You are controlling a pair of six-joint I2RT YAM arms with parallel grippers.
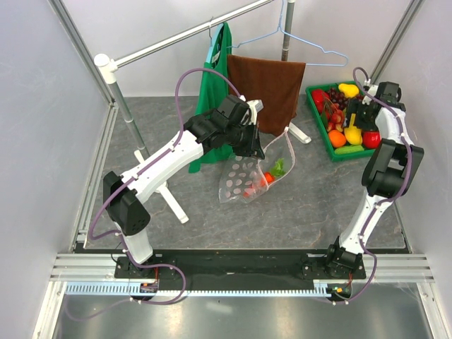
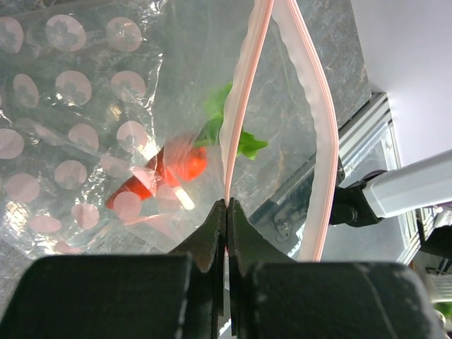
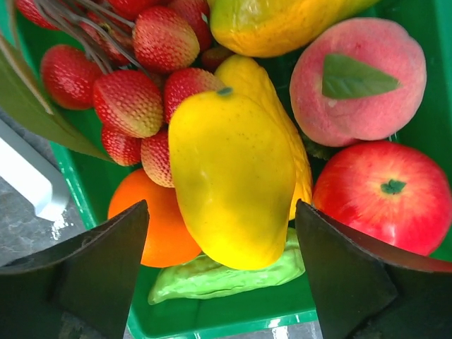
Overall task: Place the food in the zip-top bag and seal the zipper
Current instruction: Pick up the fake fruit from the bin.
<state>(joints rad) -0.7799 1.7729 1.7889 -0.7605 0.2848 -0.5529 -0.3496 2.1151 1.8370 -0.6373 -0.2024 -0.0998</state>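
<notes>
L hand [image 2: 226,206] pinched on 1 lip of zipper [image 2: 244,106] holds zip-top bag [image 1: 240,176] agape above bench [image 1: 282,212], 1 orange piece [image 2: 180,166] inside; R hand [image 3: 222,240], spread wide, straddles yellow fruit [image 3: 233,169] in green tray [image 3: 212,319], so grip mid-body, squarely, clear of strawberries [image 3: 127,102].

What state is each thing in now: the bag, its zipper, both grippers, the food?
bag: held up at its mouth, a carrot inside.
zipper: open, its two strips apart.
left gripper: shut on one zipper strip.
right gripper: open, fingers either side of a yellow fruit.
tray: full of fruit.
</notes>
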